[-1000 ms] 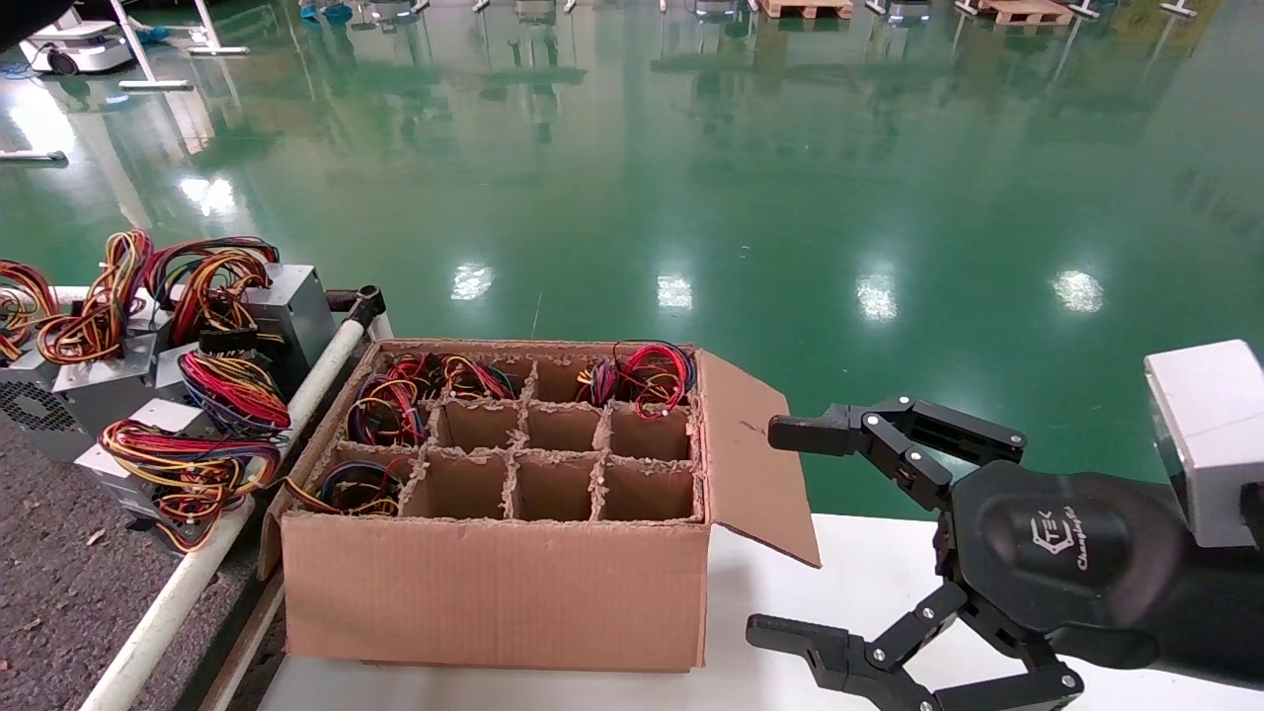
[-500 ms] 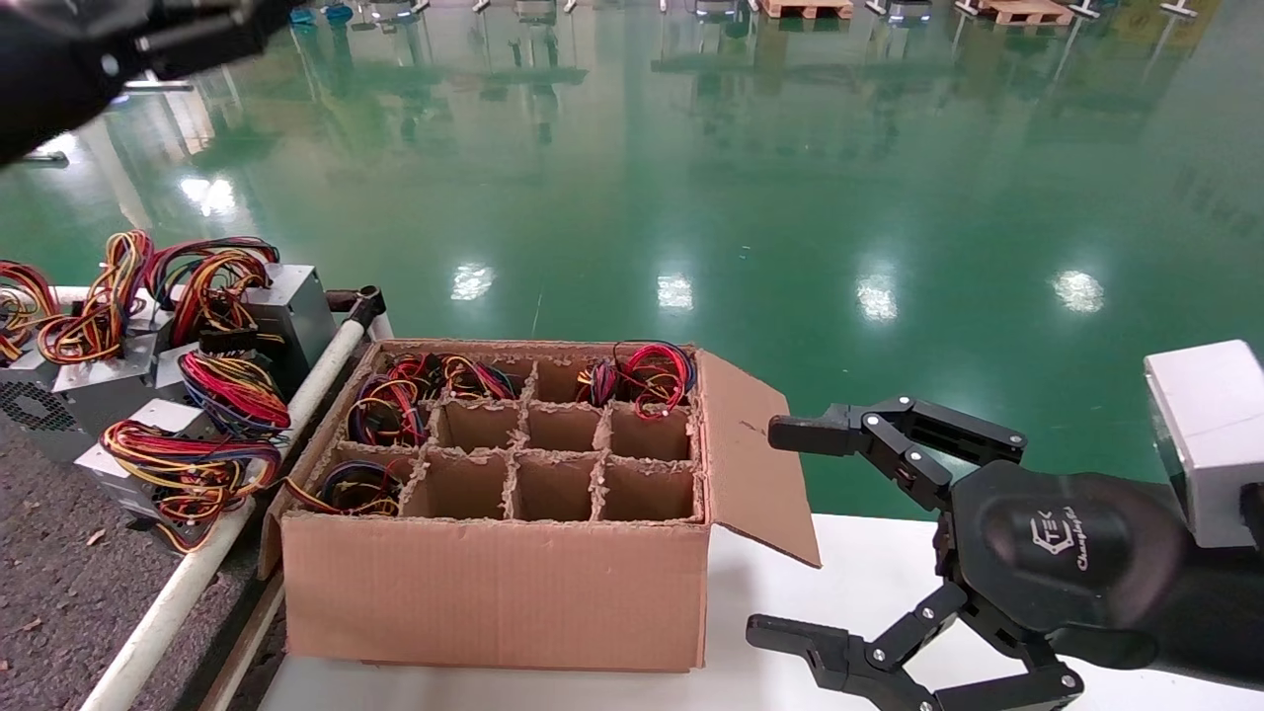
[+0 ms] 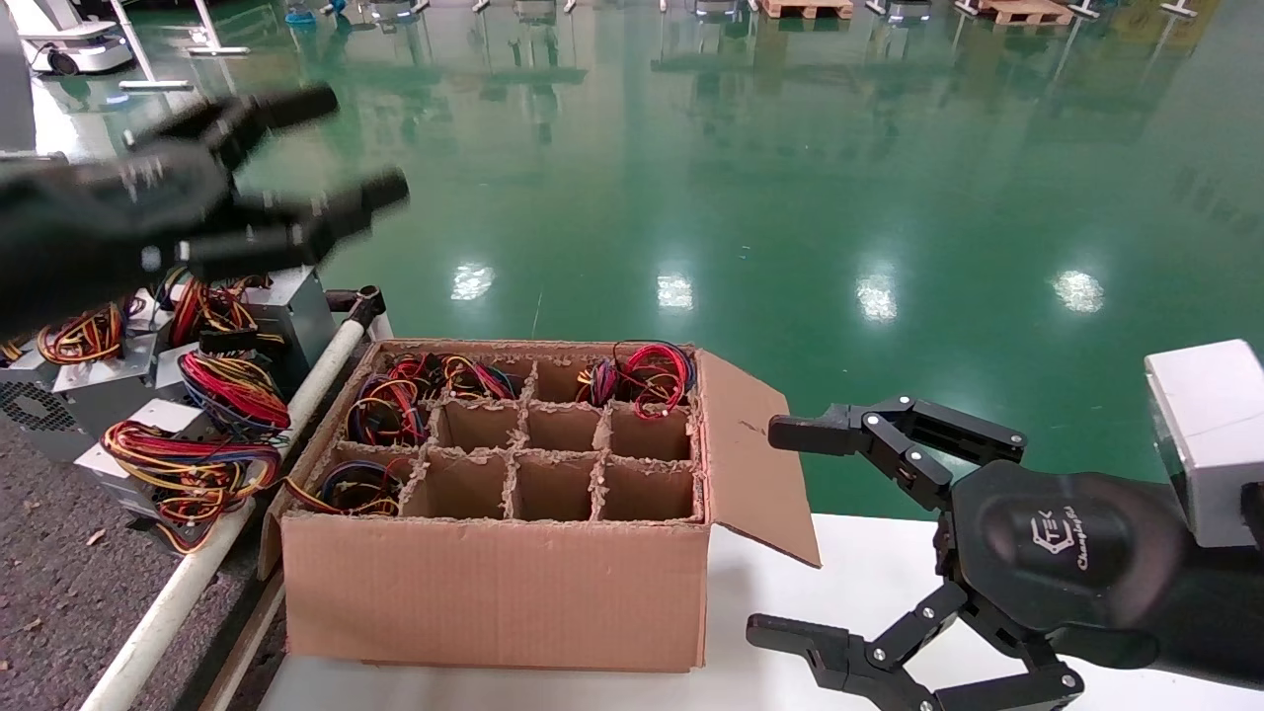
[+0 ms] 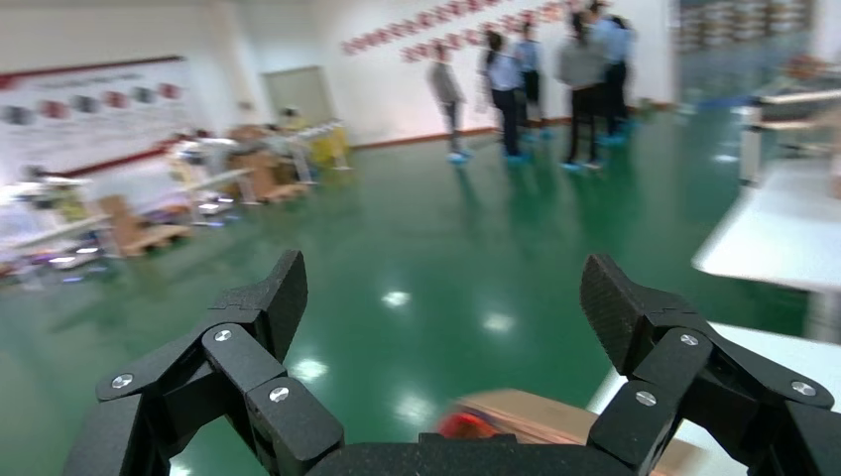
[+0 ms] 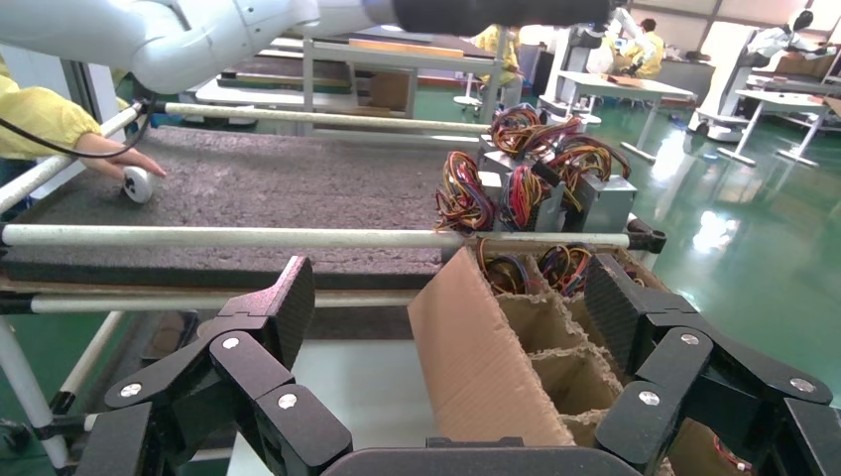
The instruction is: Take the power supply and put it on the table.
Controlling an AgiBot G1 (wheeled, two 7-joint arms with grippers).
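Cardboard makes up the brown divided box [image 3: 494, 513] at the middle of the head view, standing on the smooth white table [image 3: 849, 573]; several of its cells hold bundles of red, blue and black wires, and the silver-grey metal power supply with its loose red and blue-purple wire bundle [image 3: 642, 375] sits in the far right cell. To the robot's left lies the dark grey speckled table [image 3: 49, 583], edged by a white round tube rail [image 3: 197, 573], carrying other grey metal boxes with orange-yellow wire bundles [image 3: 148, 415]. Above these the black left gripper [image 3: 326, 153] hangs in the air, blurred, its fingers apart and holding nothing. The black right gripper [image 3: 780, 533] hovers over the white table just beside the box's open flap, fingers spread wide and empty. From the left wrist view, the left gripper [image 4: 441, 297] shows its fingers apart, with the green glossy floor [image 4: 426, 238] and a group of standing people [image 4: 536, 79] beyond them. From the right wrist view, the right gripper [image 5: 446, 297] has its fingers apart, framing the cardboard box [image 5: 496, 347], the speckled table [image 5: 248, 188] and the rail [image 5: 298, 236]; a person's hand [image 5: 109, 154] rests on that table beside a small white round object [image 5: 137, 183].
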